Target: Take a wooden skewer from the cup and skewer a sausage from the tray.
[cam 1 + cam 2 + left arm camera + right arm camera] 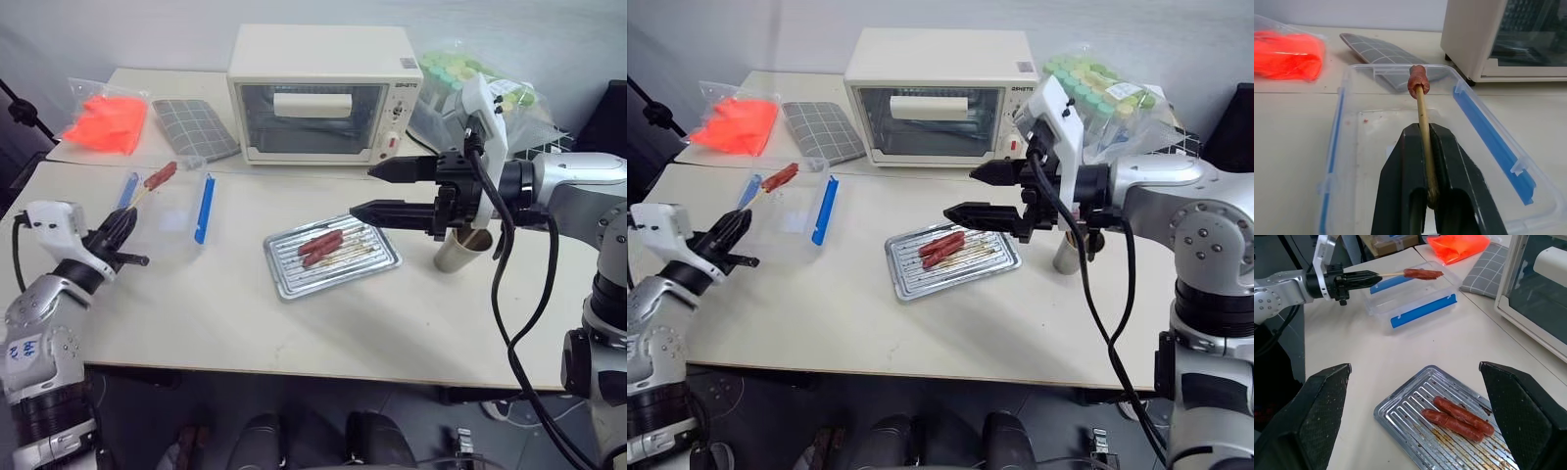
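Clamped between the two black fingers of the left gripper (1429, 161) is a wooden skewer (1423, 122), on whose far end a reddish-brown sausage (1417, 83) is threaded. The skewered sausage is held above a clear plastic box (171, 220) with blue clips, and it is seen over the box's far edge, on the side nearest the oven (323, 93). An orange bag (103, 122) and a grey checked cloth (194, 127) are found beyond the box, to the left of the oven.

On the other side, the right gripper (377, 189) is held in the air with its fingers spread wide apart and nothing between them. It is placed in front of the oven and above the right end of the tray (284, 279), and it is pointed toward the robot's left. Two more sausages (1457, 417) are seen lying side by side and touching on the ridged base of the tray, which is set on the table (245, 323) in front of the oven. Brownish-yellow grease stains appear beside them on the tray. Just to the right of the tray, the cup (458, 252) is stood upright, partly hidden behind the right gripper's wrist; wooden skewers can be seen in it. A clear bag of green-capped tubes (465, 73) is placed to the right of the oven.
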Available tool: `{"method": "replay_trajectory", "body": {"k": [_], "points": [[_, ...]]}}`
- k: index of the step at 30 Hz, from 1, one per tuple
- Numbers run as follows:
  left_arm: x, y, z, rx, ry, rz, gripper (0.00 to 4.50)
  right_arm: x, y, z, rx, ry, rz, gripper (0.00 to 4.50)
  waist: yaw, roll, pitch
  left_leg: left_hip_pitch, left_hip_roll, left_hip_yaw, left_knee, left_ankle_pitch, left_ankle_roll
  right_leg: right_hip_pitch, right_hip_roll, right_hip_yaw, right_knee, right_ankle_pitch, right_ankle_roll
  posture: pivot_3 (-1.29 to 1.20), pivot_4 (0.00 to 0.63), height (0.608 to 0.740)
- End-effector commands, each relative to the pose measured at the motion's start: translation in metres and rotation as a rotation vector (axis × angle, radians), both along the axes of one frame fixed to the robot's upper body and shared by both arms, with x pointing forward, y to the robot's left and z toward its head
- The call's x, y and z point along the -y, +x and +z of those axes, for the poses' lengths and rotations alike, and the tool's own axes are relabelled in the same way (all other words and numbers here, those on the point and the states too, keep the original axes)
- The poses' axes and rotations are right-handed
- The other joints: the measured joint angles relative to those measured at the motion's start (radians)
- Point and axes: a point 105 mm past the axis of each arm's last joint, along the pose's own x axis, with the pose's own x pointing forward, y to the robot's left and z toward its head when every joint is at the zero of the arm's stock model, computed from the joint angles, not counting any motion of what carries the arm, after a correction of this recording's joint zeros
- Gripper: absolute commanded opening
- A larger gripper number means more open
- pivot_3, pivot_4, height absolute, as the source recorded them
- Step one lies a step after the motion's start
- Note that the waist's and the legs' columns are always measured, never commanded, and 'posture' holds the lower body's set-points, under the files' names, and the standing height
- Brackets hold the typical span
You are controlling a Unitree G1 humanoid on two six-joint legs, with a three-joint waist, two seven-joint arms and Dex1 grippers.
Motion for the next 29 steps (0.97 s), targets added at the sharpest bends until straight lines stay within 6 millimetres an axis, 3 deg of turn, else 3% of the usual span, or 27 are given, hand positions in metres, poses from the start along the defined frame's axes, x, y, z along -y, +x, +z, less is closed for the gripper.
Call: {"method": "replay_trajectory", "body": {"k": [1, 2, 8, 14, 16, 20, 24, 29], "points": [[-0.005, 0.004, 0.015, 0.046, 0.043, 0.020, 0.00, -0.001, -0.005, 0.009, 0.048, 0.012, 0.023, 4.38, -0.001, 0.000, 0.000, 0.000, 0.000, 0.000, 0.000, 0.000, 0.000, 0.000, 0.000, 0.000, 0.000, 0.000, 0.000, 0.00, 0.150, 0.740], [-0.006, 0.006, 0.015, 0.045, 0.041, 0.022, 0.00, -0.001, -0.005, 0.009, 0.048, 0.013, 0.023, 4.38, -0.001, 0.000, 0.000, 0.000, 0.000, 0.000, 0.000, 0.000, 0.000, 0.000, 0.000, 0.000, 0.000, 0.000, 0.000, 0.00, 0.150, 0.740], [-0.011, 0.001, 0.019, 0.067, 0.025, 0.015, 1.67, 0.001, -0.006, 0.010, 0.055, 0.018, 0.015, 4.42, -0.001, 0.000, 0.000, 0.000, 0.000, 0.001, 0.000, 0.000, 0.000, 0.000, 0.000, 0.000, 0.000, 0.000, 0.000, 0.00, 0.150, 0.740], [-0.014, -0.025, 0.026, 0.054, 0.023, -0.031, 3.46, 0.004, -0.005, 0.009, 0.051, 0.025, 0.006, 4.50, -0.004, 0.000, 0.000, 0.000, 0.001, 0.001, 0.000, 0.000, 0.000, -0.001, 0.000, 0.000, 0.000, 0.000, 0.000, 0.00, 0.150, 0.740], [-0.014, -0.038, 0.028, 0.048, 0.031, -0.054, 3.46, 0.006, -0.003, 0.008, 0.052, 0.025, -0.002, 4.50, -0.005, 0.000, 0.000, 0.000, 0.001, 0.001, -0.001, 0.000, 0.000, -0.001, 0.000, 0.000, 0.000, 0.000, 0.000, 0.00, 0.150, 0.740], [-0.032, -0.081, 0.038, 0.017, 0.033, -0.059, 3.46, 0.010, -0.004, 0.006, 0.045, 0.012, 0.006, 4.50, -0.005, 0.000, 0.000, 0.000, 0.002, 0.001, -0.001, 0.000, -0.001, -0.001, 0.000, 0.001, -0.001, 0.000, 0.000, 0.00, 0.150, 0.740], [-0.047, -0.114, 0.035, -0.068, 0.083, -0.074, 3.46, 0.016, -0.005, 0.001, 0.033, -0.002, 0.008, 4.50, -0.007, 0.000, 0.000, 0.000, 0.002, 0.001, -0.001, -0.001, -0.001, -0.001, 0.000, 0.001, -0.002, 0.000, 0.000, 0.00, 0.150, 0.740], [-0.070, -0.123, 0.039, -0.086, 0.107, 0.006, 3.46, 0.019, -0.005, -0.005, 0.028, -0.008, 0.013, 4.50, 0.001, 0.000, 0.000, 0.001, 0.002, 0.001, -0.001, -0.001, 0.000, 0.000, -0.001, 0.001, -0.002, 0.000, 0.000, 0.00, 0.150, 0.740]]}}
